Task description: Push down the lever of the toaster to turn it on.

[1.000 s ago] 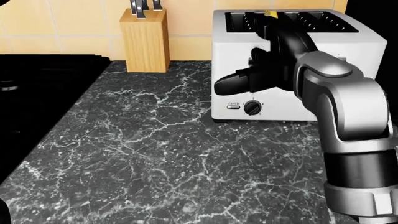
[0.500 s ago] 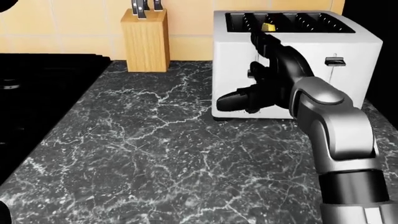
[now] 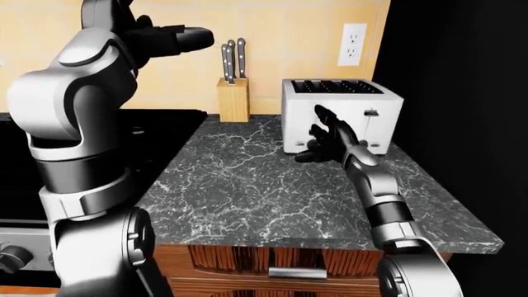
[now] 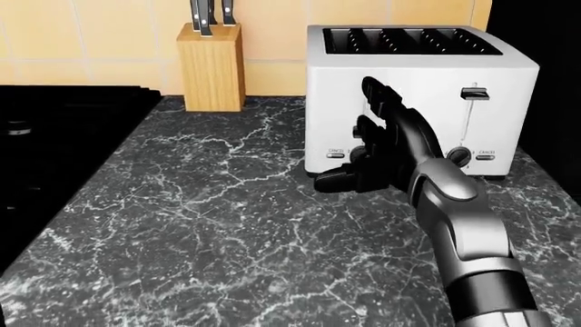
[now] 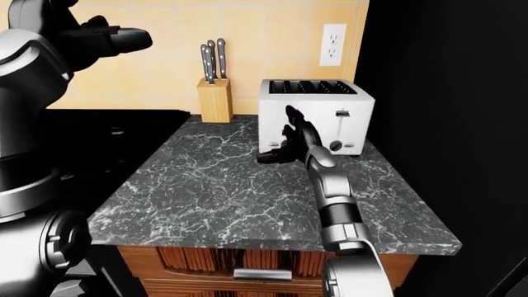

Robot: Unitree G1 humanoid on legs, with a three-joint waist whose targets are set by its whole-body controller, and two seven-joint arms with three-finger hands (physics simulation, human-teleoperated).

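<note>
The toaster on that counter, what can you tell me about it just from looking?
The toaster is a boxy white appliance with four dark slots on top. It stands upright on the black marble counter, near the tiled wall. Its near face shows a lever sitting high in its slot, a round dial and small buttons. The robot's right hand, fingers spread, covers the left half of that face; whether it touches cannot be told.

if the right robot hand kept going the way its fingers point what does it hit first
Probably the toaster: the right robot hand points at its white face, already close; whether they touch is unclear.
</note>
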